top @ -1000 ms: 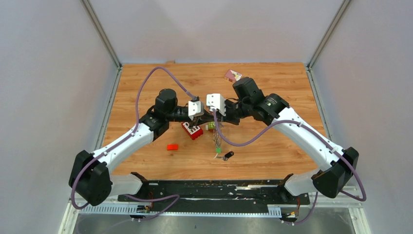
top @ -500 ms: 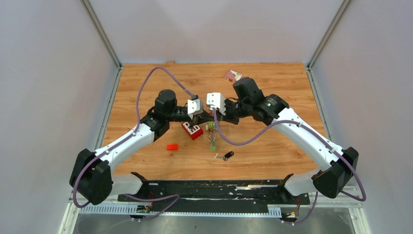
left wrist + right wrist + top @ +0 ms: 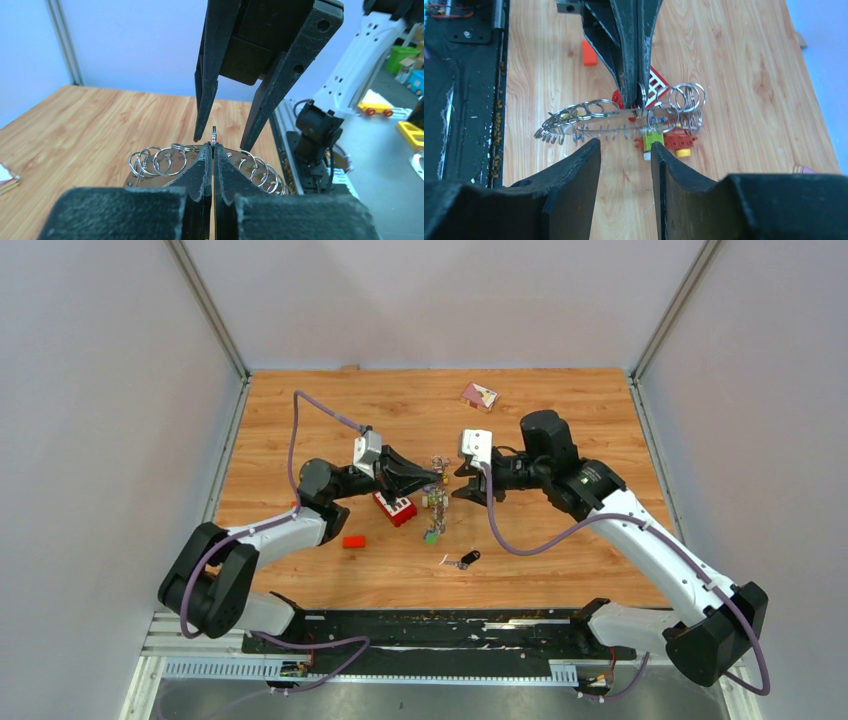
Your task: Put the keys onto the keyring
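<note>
The keyring (image 3: 437, 483) is held up off the table (image 3: 557, 380) near its middle, between the two arms. In the wrist views it is a flat metal plate rimmed with small rings (image 3: 167, 161), seen nearly edge-on from the right wrist (image 3: 609, 119). The left gripper (image 3: 428, 478) has it: the fingers are pressed together on the plate's rim, with one small ring standing upright just past the tips (image 3: 213, 150). From the right wrist the same pinch shows from the far side (image 3: 636, 97).

The right gripper (image 3: 462, 490) faces the left one from the other side of the keyring. Its fingers stand well apart and hold nothing. In the left wrist view the two tips (image 3: 221, 143) lie either side of the upright ring without touching it. In its own view they (image 3: 625, 147) stop just short of the plate.

A green key (image 3: 431, 536) shows just on the near side of the keyring; whether it hangs from it cannot be told. A black key (image 3: 468, 558) lies on the table nearer the bases, apart from both grippers.

A red toy (image 3: 395, 507) sits below the left gripper, a small brick (image 3: 353, 541) near it to the left, and a card (image 3: 478, 394) lies at the far edge
</note>
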`<state>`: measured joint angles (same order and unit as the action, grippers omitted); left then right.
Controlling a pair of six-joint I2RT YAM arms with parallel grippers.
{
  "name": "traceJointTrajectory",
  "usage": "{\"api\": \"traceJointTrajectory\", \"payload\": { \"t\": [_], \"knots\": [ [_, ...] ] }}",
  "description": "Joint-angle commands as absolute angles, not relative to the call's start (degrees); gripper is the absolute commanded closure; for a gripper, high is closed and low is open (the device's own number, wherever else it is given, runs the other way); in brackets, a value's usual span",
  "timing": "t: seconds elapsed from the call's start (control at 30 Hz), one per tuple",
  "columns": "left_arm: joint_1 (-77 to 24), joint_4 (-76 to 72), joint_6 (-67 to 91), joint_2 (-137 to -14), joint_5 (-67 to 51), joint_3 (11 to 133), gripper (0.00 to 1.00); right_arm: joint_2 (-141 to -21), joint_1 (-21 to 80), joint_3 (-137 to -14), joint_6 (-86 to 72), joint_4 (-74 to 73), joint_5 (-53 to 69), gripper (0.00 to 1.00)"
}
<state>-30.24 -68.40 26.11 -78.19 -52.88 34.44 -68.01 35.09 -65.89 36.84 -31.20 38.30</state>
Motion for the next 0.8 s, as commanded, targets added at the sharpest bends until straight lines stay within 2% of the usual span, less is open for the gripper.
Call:
{"api": "traceJointTrajectory", "payload": {
  "t": [0.0, 0.27, 0.77],
  "knots": [
    [-30.15, -86.11, 36.32, -80.18, -53.29, 34.14, 1.00, -66.93, 34.91, -65.81, 35.23, -25.80, 43.64, 0.58],
    [-30.15, -85.10, 34.99, -80.04, -53.95, 33.62, 1.00, -68.44, 34.59, -69.57, 35.61, -27.74, 44.70, 0.60],
    [-30.26, -82.80, 33.05, -80.05, -54.28, 33.45, 1.00, -70.65, 34.55, -72.22, 35.12, -28.67, 48.42, 0.82]
  ]
}}
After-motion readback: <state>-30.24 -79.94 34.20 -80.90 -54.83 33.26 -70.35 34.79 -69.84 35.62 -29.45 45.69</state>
